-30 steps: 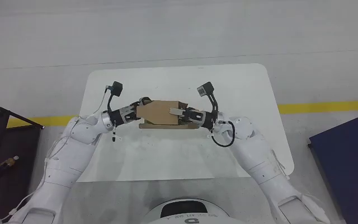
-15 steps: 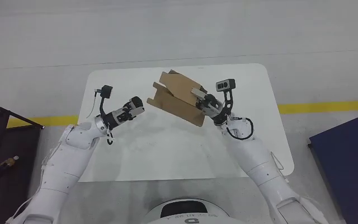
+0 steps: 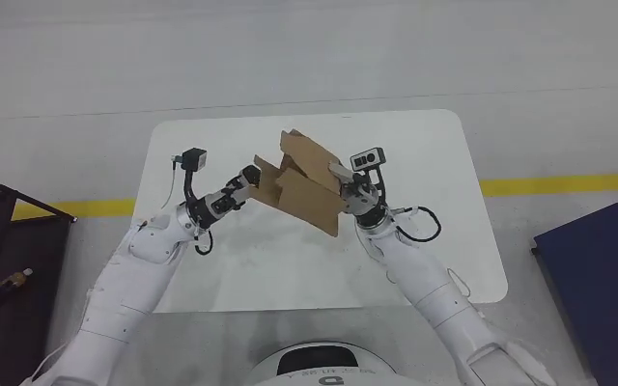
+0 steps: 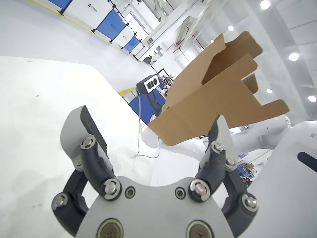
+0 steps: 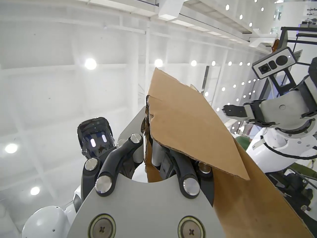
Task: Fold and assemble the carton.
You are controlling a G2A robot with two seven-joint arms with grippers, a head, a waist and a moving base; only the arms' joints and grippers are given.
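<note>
White table (image 3: 435, 193) on grey floor (image 3: 290, 48), yellow line (image 3: 550, 183)

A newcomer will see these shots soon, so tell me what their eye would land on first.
The brown carton, partly unfolded with its flaps splayed, hangs in the air over the middle of the white table. The right gripper is clamped on one edge of it, while the left gripper sits open right at the opposite flaps.
</note>
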